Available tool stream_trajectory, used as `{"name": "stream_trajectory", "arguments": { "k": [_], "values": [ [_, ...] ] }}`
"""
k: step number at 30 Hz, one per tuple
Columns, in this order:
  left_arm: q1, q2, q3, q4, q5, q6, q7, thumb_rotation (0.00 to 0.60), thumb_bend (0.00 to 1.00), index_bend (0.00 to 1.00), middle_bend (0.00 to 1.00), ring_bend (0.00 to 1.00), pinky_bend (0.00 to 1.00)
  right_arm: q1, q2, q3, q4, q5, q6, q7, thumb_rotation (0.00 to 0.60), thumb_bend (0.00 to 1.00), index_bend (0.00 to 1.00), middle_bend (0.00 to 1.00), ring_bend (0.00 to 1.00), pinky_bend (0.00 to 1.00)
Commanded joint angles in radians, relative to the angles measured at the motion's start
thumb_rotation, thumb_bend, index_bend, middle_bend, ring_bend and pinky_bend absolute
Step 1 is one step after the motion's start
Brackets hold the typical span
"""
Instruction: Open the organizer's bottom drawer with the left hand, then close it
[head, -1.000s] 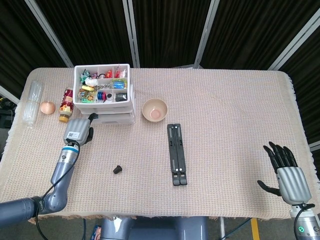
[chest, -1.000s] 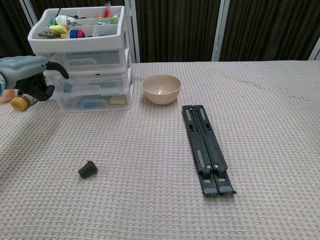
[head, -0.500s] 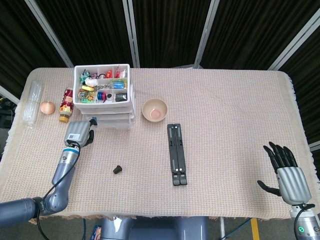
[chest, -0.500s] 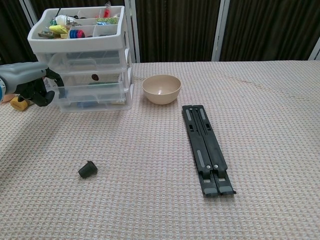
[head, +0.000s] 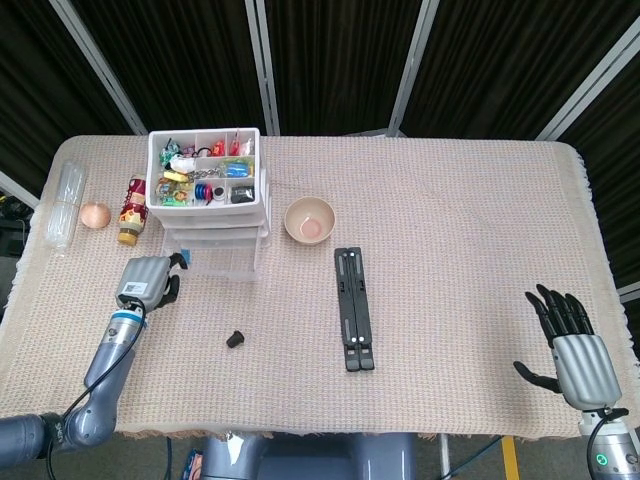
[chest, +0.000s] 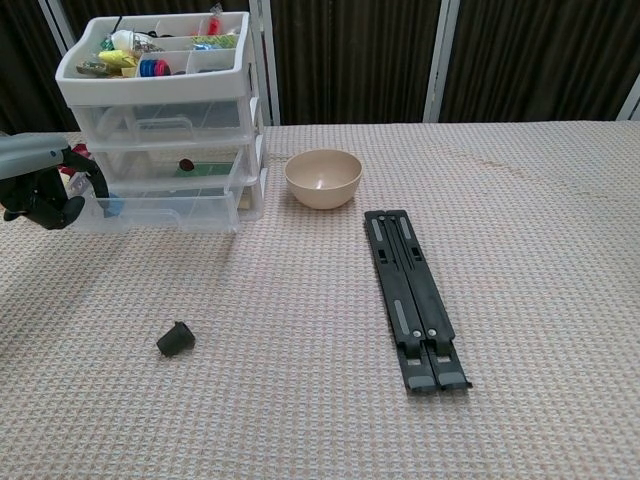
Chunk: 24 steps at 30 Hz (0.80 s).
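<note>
On the left part of the table (head: 450, 200), seen from the head view, the white organizer (head: 207, 190) stands near the far edge, its top tray full of small coloured items. Its middle drawer (head: 212, 263) is pulled out toward the robot, its clear front sticking past the drawers above and below. The left robot hand (head: 146, 279) sits at the drawer's left front corner, its fingers curled onto the front edge, holding it. Left of the organizer lie a small printed bottle (head: 130, 210), a peach-coloured round object (head: 95, 214) and a clear plastic bottle (head: 64, 205). A beige bowl (head: 309, 220) stands just right of the organizer, and a black folded stand (head: 354, 308) lies nearer the robot, right of centre. A small black cap (head: 236, 338) rests on the cloth in front of the drawer, apart from it. The right robot hand (head: 570, 350) hovers at the near right corner of the table, fingers spread and holding nothing, well apart from everything else.

From the chest view, the middle drawer (chest: 160, 212) shows clearly drawn forward from the organizer (chest: 165, 110), with the top and bottom drawers flush. The left robot hand (chest: 45, 185) is at the left edge of the picture, its dark fingers hooked over the drawer's left front corner. The bowl (chest: 323, 178) stands right of the organizer, the black stand (chest: 412, 295) lies lengthwise on the cloth, and the black cap (chest: 176, 339) sits near the front left. The right robot hand does not show in this view.
</note>
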Motion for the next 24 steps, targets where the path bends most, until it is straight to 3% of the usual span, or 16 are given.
{"name": "stream_trajectory", "arguments": {
  "k": [1,10,15,19,24],
  "values": [
    [0.016,0.017,0.018,-0.025,0.024,0.006,-0.019,0.6,0.67,0.38,0.98,0.88,0.72,0.0,0.0,0.0,0.0,0.0,0.0,0.0,0.6,0.06,0.07,0.0,0.0,0.0],
    [0.048,0.043,0.055,-0.066,0.098,0.024,-0.058,0.6,0.67,0.36,0.98,0.88,0.72,0.0,-0.001,0.0,-0.002,-0.001,0.0,-0.003,0.6,0.06,0.07,0.0,0.0,0.0],
    [0.054,0.043,0.06,-0.053,0.145,0.047,-0.062,0.6,0.65,0.23,0.97,0.87,0.72,-0.001,-0.001,0.0,-0.001,0.0,0.001,-0.006,0.6,0.06,0.07,0.0,0.0,0.0],
    [0.068,0.027,0.094,0.009,0.307,0.13,-0.032,0.6,0.54,0.14,0.91,0.82,0.7,0.0,-0.002,0.001,0.001,0.0,0.0,-0.008,0.6,0.06,0.07,0.0,0.0,0.0],
    [0.1,0.027,0.129,0.02,0.45,0.203,-0.046,0.6,0.38,0.13,0.78,0.71,0.63,0.0,-0.002,0.001,0.002,-0.001,0.001,-0.008,0.6,0.06,0.07,0.0,0.0,0.0]
  ]
}}
